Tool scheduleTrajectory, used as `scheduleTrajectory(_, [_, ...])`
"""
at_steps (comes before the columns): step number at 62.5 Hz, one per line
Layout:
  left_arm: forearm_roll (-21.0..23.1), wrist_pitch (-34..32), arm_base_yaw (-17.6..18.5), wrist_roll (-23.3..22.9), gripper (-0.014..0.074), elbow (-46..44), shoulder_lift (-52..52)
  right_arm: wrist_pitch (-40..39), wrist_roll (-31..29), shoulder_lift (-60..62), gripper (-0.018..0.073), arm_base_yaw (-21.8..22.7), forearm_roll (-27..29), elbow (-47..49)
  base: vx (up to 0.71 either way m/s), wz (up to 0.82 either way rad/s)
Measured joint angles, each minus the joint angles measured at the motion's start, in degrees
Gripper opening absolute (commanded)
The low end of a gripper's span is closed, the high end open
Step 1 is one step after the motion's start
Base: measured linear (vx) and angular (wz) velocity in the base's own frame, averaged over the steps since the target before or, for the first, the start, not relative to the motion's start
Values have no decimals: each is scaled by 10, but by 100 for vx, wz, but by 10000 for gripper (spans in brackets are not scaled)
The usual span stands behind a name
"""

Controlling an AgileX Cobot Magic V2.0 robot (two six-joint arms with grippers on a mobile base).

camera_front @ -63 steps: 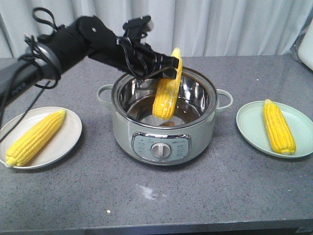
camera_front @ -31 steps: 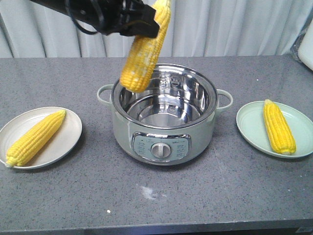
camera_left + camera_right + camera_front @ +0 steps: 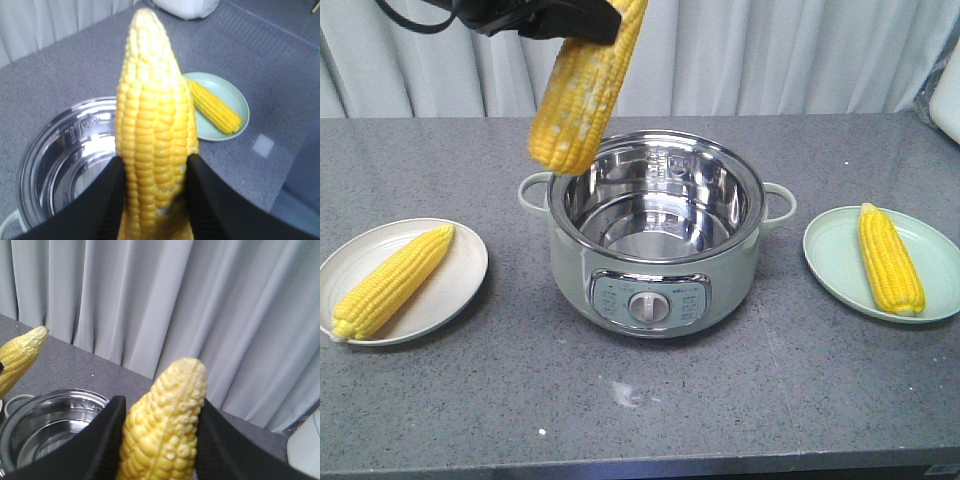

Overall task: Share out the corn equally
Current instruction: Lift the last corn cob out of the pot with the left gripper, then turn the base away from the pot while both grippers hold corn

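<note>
My left gripper (image 3: 575, 20) is shut on a yellow corn cob (image 3: 582, 85), which hangs tilted high over the left rim of the steel pot (image 3: 720, 290). In the left wrist view the black fingers (image 3: 107, 195) clamp this corn (image 3: 155, 125) on both sides. My right gripper (image 3: 161, 402) is shut on another corn cob (image 3: 167, 415), above and to the right of the pot (image 3: 50, 405); it is outside the front view. One corn (image 3: 392, 280) lies on the beige plate (image 3: 450, 290) at left, another (image 3: 890, 258) on the green plate (image 3: 840, 270) at right.
The pot stands mid-table with side handles and a front dial; its inside shows only bare steel. A white appliance (image 3: 948, 95) sits at the far right edge. Grey curtains hang behind the table. The table's front edge runs along the bottom of the front view.
My left gripper has lifted the corn up out of the pot and carried it left; it now hangs above the pot's left rim. The plates and their corn have not moved.
</note>
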State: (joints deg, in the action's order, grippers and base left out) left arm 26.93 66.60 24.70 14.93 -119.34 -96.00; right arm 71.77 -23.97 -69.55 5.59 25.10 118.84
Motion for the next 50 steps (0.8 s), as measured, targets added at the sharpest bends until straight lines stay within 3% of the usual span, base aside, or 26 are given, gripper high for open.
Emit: scheduleTrajectory(50, [0, 23, 0, 0, -8, 0, 0, 0, 0, 0, -1, 0, 0, 0, 0, 0])
